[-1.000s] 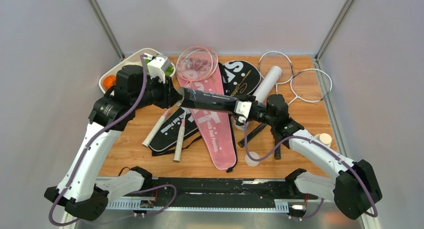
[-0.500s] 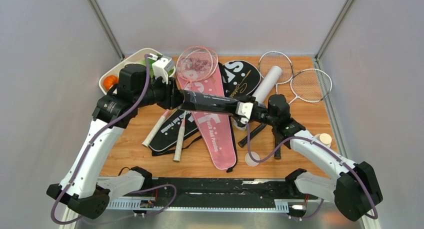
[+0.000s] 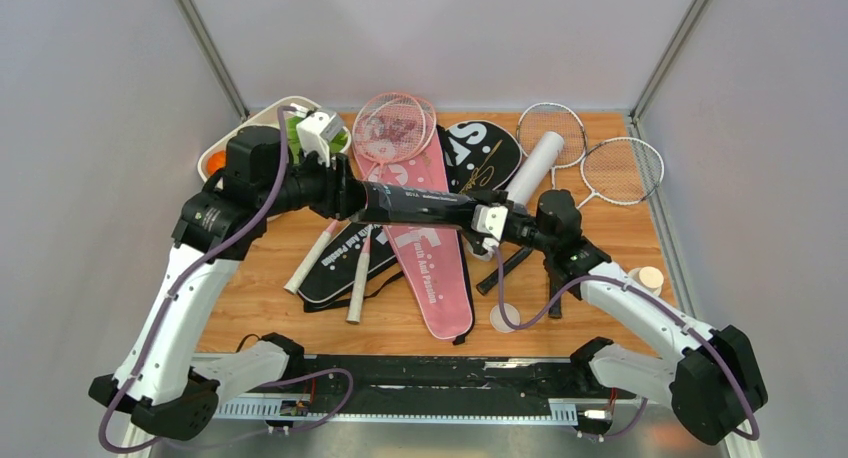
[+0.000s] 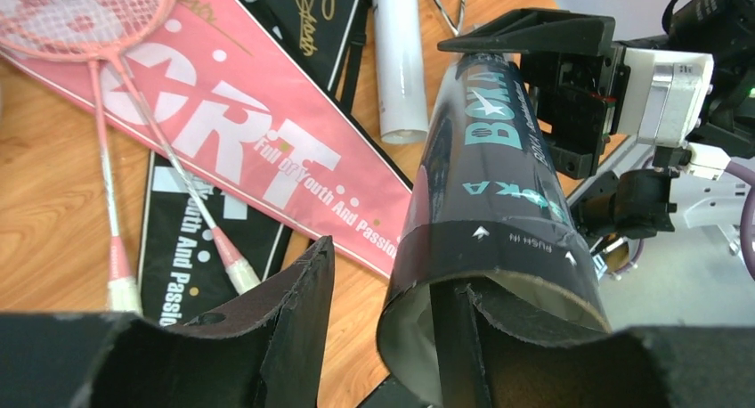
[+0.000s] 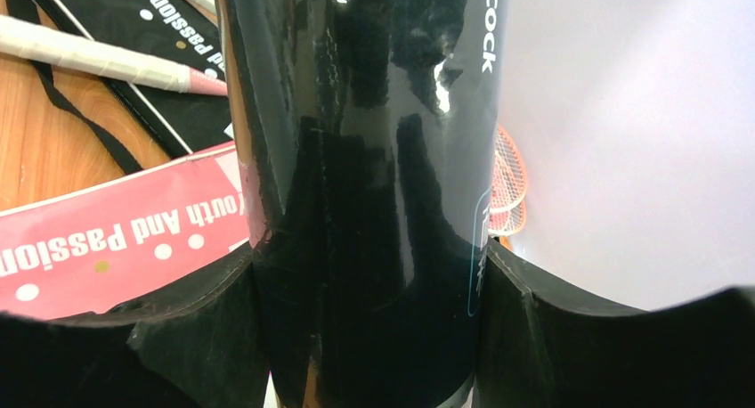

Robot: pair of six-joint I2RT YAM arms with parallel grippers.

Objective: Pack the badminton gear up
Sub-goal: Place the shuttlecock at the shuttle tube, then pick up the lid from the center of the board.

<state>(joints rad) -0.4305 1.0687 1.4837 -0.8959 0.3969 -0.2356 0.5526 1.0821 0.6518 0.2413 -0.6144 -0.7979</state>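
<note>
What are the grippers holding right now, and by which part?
The black shuttlecock tube. The right gripper clamps its body near one end; the left gripper has one finger inside the open mouth at the other end, not clamped.

Top cam looks evenly lit to me: soft overhead light, only faint shadows on the table (image 3: 262, 310) under the black tube (image 3: 420, 206). Right wrist cam is rougher, with white glare streaks down the tube's gloss and the wall right of it washed out pale. On the left wrist cam, the left tool's fingers (image 4: 294, 319) below the tube are dark and soft, but the tube's lettering is sharp.
</note>
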